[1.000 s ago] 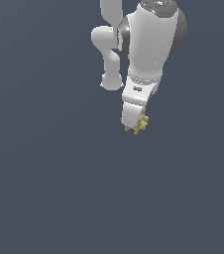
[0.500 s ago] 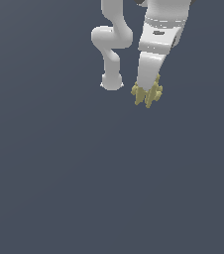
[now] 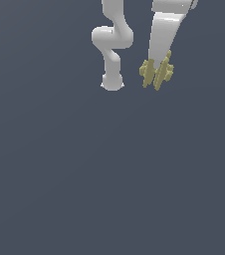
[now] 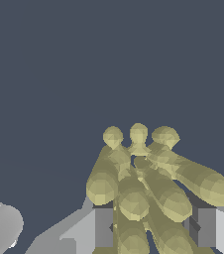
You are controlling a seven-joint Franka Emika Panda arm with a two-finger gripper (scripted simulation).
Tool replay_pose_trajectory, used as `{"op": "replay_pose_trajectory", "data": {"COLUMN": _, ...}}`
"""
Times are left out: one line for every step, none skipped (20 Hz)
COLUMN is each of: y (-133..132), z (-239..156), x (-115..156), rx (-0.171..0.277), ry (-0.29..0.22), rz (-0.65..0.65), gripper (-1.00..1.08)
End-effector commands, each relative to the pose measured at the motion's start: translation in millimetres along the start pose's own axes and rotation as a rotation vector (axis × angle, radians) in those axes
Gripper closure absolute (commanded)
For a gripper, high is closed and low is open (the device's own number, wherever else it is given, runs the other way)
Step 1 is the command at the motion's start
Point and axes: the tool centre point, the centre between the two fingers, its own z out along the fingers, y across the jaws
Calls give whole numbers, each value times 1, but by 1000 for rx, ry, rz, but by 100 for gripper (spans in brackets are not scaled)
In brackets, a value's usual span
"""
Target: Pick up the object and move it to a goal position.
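Note:
The object [image 3: 156, 72] is a small olive-yellow lumpy cluster with long rounded prongs. It hangs at the tip of my white arm, high in the exterior view, right of the middle. My gripper [image 3: 155, 69] is shut on the object and holds it in the air, well above the dark grey floor. In the wrist view the object [image 4: 143, 188] fills the space between my two grey fingers [image 4: 96, 225], and its rounded prongs stick out past them. The fingertips are hidden behind the object.
The arm's white base [image 3: 111, 82] stands to the exterior view's left of the gripper, with the arm's links [image 3: 113, 37] curving up from it. A plain dark grey floor [image 3: 109, 174] spreads all around. A white rounded part [image 4: 0, 228] shows in the wrist view's corner.
The gripper has risen with the object in it and moved slightly to the exterior view's right. The wrist has turned, so the object now shows broader.

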Motion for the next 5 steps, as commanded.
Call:
{"op": "replay_pose_trajectory", "data": {"y": -3, "z": -7, "x": 1, "rx": 1, "ry": 0, "rz": 1, "gripper": 108}}
{"op": "replay_pose_trajectory", "data": {"y": -3, "z": -8, "x": 1, "rx": 1, "ry": 0, "rz": 1, "gripper": 108}}
{"op": "replay_pose_trajectory", "data": {"y": -3, "z": -9, "x": 1, "rx": 1, "ry": 0, "rz": 1, "gripper": 108}}
{"op": "replay_pose_trajectory", "data": {"y": -3, "z": -9, "x": 2, "rx": 1, "ry": 0, "rz": 1, "gripper": 108}}
{"op": "replay_pose_trajectory", "data": {"y": -3, "z": -9, "x": 2, "rx": 1, "ry": 0, "rz": 2, "gripper": 108}}
